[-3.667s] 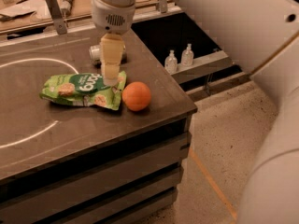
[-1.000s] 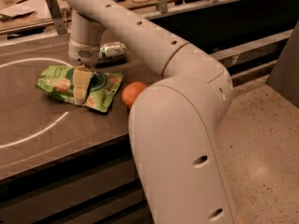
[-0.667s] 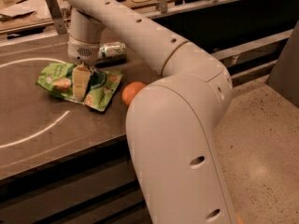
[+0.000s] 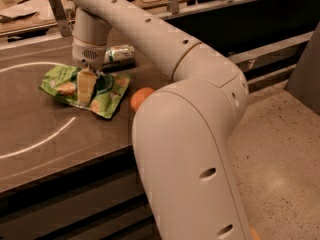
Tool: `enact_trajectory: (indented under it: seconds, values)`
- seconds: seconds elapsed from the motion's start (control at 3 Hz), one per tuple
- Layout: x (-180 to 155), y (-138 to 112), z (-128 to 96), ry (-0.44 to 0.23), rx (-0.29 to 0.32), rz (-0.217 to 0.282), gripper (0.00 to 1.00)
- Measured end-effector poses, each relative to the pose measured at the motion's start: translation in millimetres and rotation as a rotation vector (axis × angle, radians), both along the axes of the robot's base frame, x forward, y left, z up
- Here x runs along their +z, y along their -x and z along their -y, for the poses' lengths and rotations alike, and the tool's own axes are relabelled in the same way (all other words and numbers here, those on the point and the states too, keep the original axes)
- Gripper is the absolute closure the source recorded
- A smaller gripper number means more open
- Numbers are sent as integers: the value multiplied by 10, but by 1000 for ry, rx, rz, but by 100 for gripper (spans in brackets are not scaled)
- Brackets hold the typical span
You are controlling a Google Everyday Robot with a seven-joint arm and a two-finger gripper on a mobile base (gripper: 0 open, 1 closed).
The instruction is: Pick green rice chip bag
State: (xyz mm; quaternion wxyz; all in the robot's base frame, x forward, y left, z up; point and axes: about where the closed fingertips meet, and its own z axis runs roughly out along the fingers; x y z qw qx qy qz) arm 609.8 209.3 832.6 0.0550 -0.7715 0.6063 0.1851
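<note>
The green rice chip bag [image 4: 61,82] lies flat and crinkled on the dark table [image 4: 45,154], left of centre. My gripper [image 4: 85,93] points down at a tilt onto the bag's middle, and its cream fingers [image 4: 86,84] are drawn together, pinching the bag's surface. The bag still rests on the table. My white arm arches over from the right foreground and hides part of the table's right edge.
An orange [image 4: 140,97] sits just right of the bag, partly behind my arm. A green-and-white drink can [image 4: 119,53] lies on its side behind the bag. A white curved line [image 4: 35,145] of light is reflected on the tabletop. Cluttered shelves stand at the back.
The gripper stays down on the bag at the same spot. Its fingers look a little closer together, and the bag is bunched slightly more around them.
</note>
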Motion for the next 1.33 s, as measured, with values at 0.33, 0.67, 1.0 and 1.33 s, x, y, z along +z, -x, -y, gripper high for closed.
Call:
enact_trajectory:
  seconds: [0.33, 0.67, 1.0, 1.33]
  values:
    - [154, 9, 17, -76, 30, 48, 100]
    - [479, 60, 8, -236, 108, 146, 100]
    - [635, 86, 28, -325, 158, 201, 100]
    - [634, 86, 27, -325, 158, 201, 100]
